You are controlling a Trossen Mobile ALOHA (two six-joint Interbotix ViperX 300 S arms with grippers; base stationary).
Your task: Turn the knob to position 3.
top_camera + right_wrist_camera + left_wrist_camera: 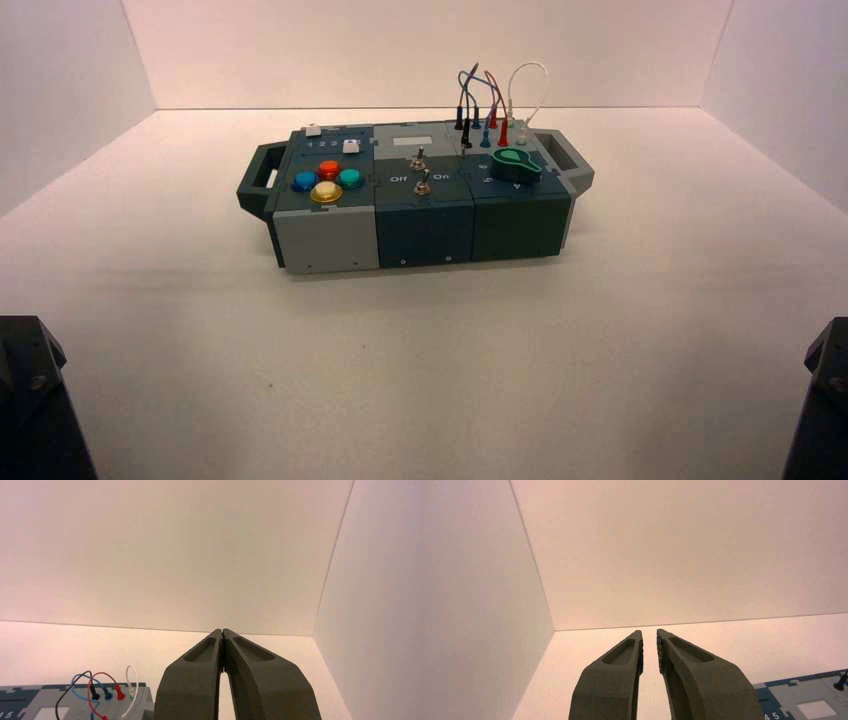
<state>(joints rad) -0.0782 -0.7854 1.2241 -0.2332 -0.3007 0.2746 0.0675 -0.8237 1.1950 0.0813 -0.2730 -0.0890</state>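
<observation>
The green teardrop knob [517, 163] sits on top of the right dark module of the box [420, 235] in the high view, its tip pointing to the right, slightly toward the front. Neither wrist view shows the knob. My left gripper [650, 636] is parked near the table's front left, far from the box, with a narrow gap between its fingers and nothing in it. My right gripper [222, 631] is parked at the front right, fingertips touching, empty. Only dark arm parts [30, 400] show in the high view's lower corners.
The box bears four coloured push-buttons [327, 180] on its left grey module, two metal toggle switches [421, 170] in the middle, and plugged wires [490, 105] at the back right, also in the right wrist view [100, 687]. Handles stick out at both ends. White walls enclose the table.
</observation>
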